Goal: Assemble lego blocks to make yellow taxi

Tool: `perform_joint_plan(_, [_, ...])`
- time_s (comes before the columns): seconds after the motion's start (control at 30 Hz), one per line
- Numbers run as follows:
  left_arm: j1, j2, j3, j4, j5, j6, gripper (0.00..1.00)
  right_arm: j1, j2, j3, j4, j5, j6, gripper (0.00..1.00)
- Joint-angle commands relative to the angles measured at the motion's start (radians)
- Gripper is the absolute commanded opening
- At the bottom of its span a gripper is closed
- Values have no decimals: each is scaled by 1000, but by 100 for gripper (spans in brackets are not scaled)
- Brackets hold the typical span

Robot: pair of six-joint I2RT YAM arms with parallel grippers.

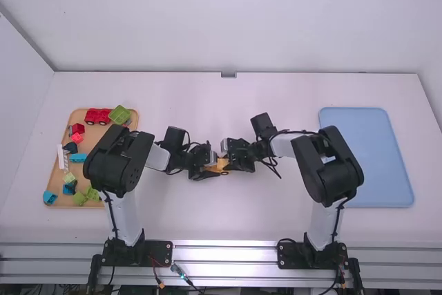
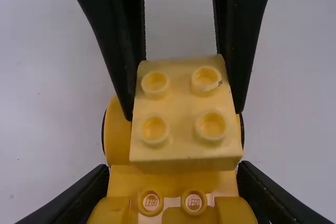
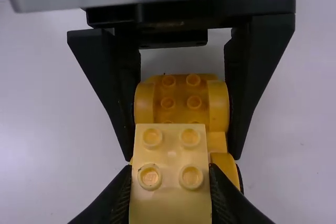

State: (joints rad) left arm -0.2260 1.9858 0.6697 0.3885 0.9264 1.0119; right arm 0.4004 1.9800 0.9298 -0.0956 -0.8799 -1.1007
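Soft, bright light covers the white table (image 1: 221, 101). The metal rails (image 1: 224, 252) shine with white glare. Both wrist views look dimmer, with a soft shine on the yellow block (image 2: 181, 103).

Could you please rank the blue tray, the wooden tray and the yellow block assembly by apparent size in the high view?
1. Blue tray and wooden tray: too alike to rank, the latter partly covered.
2. Yellow block assembly: clearly smallest, partly hidden.

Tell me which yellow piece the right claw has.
The paler, four-studded block. The right claw pinches it by its sides, whereas the deeper-yellow car body, with rounded fenders, sits in the left claw.
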Motion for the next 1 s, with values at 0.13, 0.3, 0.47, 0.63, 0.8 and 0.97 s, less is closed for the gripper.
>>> perform_joint_plan(0.13, [-6,10,-22,-27,43,52,63,-6,-20,6,30,75,26,28])
perform_joint_plan(0.3, [-5,10,-22,-40,51,52,64,-7,-20,6,51,74,50,28])
perform_joint_plan(0.47, [-1,10,-22,-39,49,53,64,7,-20,6,66,104,49,28])
perform_joint_plan(0.63, [1,10,-22,-36,51,52,61,6,-20,6,66,109,47,28])
perform_joint_plan(0.8, [-5,10,-22,-37,49,55,58,-5,-20,6,70,64,20,29])
perform_joint_plan(0.97, [-1,10,-22,-32,48,56,57,-8,-21,6,90,65,26,29])
